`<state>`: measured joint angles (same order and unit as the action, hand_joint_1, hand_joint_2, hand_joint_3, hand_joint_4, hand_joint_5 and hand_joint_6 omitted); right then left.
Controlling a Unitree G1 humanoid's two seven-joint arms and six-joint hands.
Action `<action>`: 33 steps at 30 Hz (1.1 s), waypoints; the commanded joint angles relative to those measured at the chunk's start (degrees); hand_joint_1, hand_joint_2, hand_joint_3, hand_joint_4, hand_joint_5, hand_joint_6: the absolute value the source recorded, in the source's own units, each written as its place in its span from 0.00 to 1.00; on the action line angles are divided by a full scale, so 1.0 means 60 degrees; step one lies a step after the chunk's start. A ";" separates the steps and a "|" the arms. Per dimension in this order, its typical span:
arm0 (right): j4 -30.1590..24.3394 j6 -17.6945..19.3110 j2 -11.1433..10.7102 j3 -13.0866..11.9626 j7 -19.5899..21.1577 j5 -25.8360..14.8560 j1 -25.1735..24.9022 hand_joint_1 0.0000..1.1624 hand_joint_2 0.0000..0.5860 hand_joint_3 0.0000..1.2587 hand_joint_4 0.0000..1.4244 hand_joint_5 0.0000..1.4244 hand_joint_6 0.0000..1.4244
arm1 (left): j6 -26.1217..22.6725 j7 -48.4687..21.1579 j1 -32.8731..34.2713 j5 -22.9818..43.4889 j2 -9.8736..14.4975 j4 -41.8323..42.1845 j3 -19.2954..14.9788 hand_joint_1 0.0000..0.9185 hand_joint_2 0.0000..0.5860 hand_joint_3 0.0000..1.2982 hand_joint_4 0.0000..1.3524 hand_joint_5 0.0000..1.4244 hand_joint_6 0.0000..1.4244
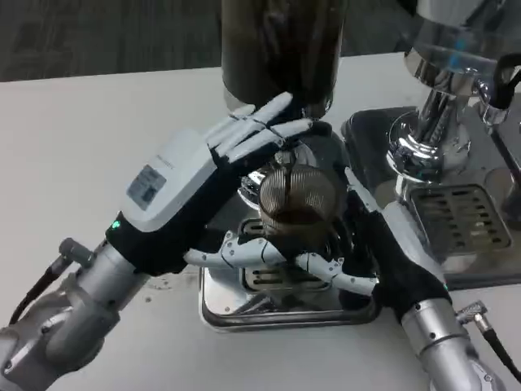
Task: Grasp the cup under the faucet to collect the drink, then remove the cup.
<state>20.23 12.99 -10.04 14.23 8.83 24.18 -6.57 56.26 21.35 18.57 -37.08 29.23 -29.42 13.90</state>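
A clear ribbed cup [298,195] stands on the drip tray [236,309] under the faucet [284,156] of a dark drink tank [281,49]. A thin dark stream runs into the cup, which holds brown drink in its lower part. My right hand [389,257] grips the cup from the right, its fingers [334,269] curling across the cup's base in front. My left hand [199,179] reaches in from the left, and its outstretched fingers [260,130] rest on top of the faucet lever. The cup's base is partly hidden by fingers.
A second dispenser with a chrome faucet [423,138] and its own grated drip tray [460,220] stands close on the right. Bare white table [89,138] stretches to the left and along the front edge.
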 commanded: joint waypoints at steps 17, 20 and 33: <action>0.0540 0.0697 0.0059 -0.0175 0.0001 -0.0356 -0.0229 0.51 0.32 0.00 0.00 0.00 0.00 | 0.0219 0.0156 -0.0544 0.0701 -0.0196 -0.0021 -0.1233 0.00 0.27 0.12 0.00 0.11 0.05; 0.0570 0.0738 0.0094 -0.0142 0.0029 -0.0327 -0.0231 0.51 0.32 0.00 0.00 0.00 0.00 | 0.0402 -0.0138 -0.0502 0.0924 -0.0203 -0.0006 -0.1122 0.00 0.27 0.12 0.00 0.11 0.06; 0.0546 0.0863 0.0191 -0.0116 0.0056 -0.0329 -0.0213 0.51 0.32 0.00 0.00 0.00 0.00 | 0.0783 -0.0455 -0.1300 0.2242 -0.0495 0.0698 -0.2020 0.00 0.27 0.13 0.00 0.13 0.07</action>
<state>23.27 16.95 -9.27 13.56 8.82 22.34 -7.62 61.09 18.83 13.00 -24.98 26.81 -26.16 3.62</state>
